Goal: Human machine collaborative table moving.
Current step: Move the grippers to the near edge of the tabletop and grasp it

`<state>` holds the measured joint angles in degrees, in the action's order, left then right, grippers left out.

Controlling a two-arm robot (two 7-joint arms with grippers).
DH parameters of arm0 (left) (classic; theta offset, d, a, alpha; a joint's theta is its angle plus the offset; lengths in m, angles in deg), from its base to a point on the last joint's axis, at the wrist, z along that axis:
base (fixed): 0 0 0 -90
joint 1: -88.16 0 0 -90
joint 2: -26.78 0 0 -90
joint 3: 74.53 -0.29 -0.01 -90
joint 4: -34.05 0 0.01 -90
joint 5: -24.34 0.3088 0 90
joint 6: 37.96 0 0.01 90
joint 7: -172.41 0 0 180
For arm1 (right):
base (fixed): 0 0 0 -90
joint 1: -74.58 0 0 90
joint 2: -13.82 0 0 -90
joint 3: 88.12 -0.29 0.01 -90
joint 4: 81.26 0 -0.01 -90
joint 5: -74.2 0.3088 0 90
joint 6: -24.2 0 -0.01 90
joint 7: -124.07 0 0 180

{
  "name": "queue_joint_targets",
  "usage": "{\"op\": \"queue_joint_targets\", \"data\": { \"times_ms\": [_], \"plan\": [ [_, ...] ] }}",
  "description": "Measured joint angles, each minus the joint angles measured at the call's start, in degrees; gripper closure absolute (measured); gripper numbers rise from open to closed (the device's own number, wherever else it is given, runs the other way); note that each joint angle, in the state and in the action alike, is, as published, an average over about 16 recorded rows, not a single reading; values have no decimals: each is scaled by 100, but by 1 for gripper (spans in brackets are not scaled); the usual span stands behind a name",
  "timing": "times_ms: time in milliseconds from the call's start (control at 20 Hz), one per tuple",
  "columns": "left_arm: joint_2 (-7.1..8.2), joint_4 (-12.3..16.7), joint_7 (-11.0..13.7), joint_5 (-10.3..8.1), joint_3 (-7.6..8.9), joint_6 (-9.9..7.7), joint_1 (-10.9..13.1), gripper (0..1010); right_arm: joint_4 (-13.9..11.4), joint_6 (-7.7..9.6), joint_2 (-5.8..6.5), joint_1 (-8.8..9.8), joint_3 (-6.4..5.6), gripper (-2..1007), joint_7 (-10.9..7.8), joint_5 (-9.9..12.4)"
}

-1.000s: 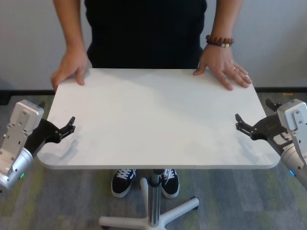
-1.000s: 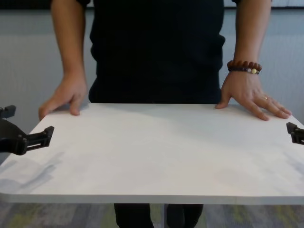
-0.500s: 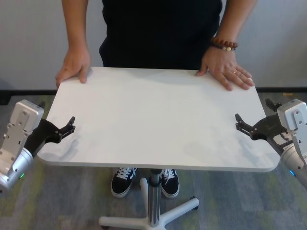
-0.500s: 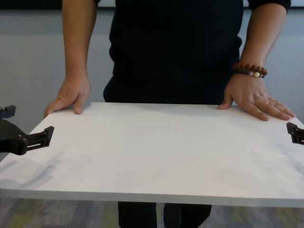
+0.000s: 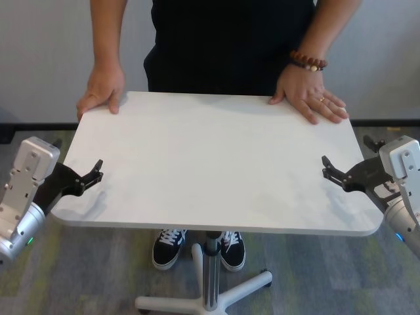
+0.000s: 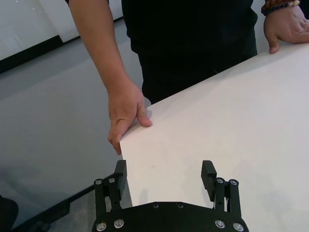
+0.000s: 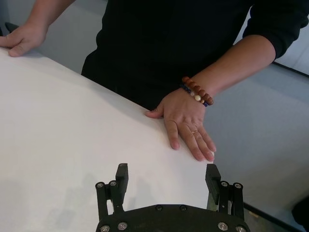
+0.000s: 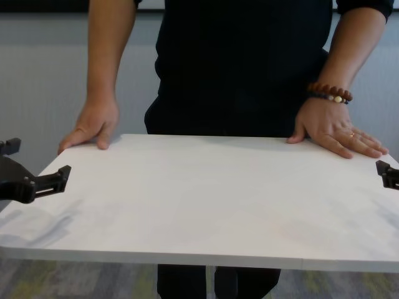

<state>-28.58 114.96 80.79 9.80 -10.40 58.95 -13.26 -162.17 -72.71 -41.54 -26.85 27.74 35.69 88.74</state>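
Observation:
The white table [image 5: 210, 164] stands between me and the human [image 5: 223, 46] in a black shirt. The human's hands [image 5: 102, 92] rest flat on the two far corners; the one on the right wears a beaded bracelet [image 5: 307, 61] and a ring. My left gripper [image 5: 92, 176] is open at the table's left edge near the front corner, its fingers reaching over the top. My right gripper [image 5: 328, 169] is open at the right edge. The left wrist view shows the left gripper [image 6: 164, 175] spread over the top, and the right wrist view shows the right gripper [image 7: 167, 179] likewise.
A slim silver pedestal leg [image 5: 211, 275] on a white star base [image 5: 197, 303] holds the table up. The human's shoes [image 5: 169, 248] show under the top. Grey patterned carpet lies around, and a pale wall stands behind the human.
The human has shifted to the right, and the table's far edge has moved a little right with the hands. Both grippers have stayed where they were, still open.

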Motion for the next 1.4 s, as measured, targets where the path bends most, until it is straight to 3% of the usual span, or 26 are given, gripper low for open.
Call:
{"op": "queue_joint_targets", "data": {
  "times_ms": [1400],
  "plan": [
    [0, 0, 0, 0, 0, 0, 0, 9, 0, 0, 0, 0, 0, 0, 0, 0]
  ]
}}
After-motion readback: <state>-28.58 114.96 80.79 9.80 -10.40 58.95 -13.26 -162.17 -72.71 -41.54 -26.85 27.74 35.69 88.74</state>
